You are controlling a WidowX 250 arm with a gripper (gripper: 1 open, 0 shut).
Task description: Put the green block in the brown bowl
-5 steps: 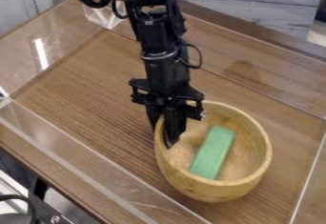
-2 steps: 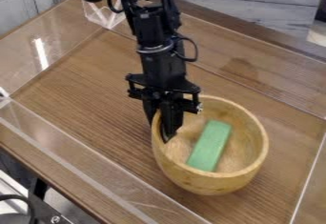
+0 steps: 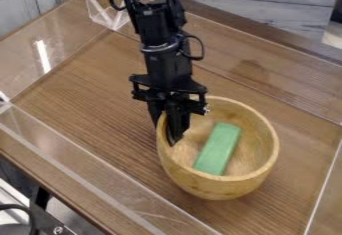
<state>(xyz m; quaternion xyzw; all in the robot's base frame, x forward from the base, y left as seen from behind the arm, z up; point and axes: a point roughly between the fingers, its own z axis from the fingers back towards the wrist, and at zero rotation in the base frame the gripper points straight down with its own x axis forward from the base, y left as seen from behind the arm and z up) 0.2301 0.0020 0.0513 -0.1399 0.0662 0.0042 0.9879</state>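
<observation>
Hanging at brown bowl's left rim, claw [image 3: 179, 137] pinched shut on it; green block [image 3: 218, 148] lies flat just right of it.

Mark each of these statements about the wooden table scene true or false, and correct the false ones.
1. The green block lies inside the brown bowl. True.
2. The gripper holds the green block. False: its jaws are shut on the bowl's rim, and the block lies beside them.
3. The gripper reaches down over the bowl's rim. True.
4. The bowl is tipped upside down. False: it sits upright, opening upward.
5. The block is red. False: it is plain green.
</observation>
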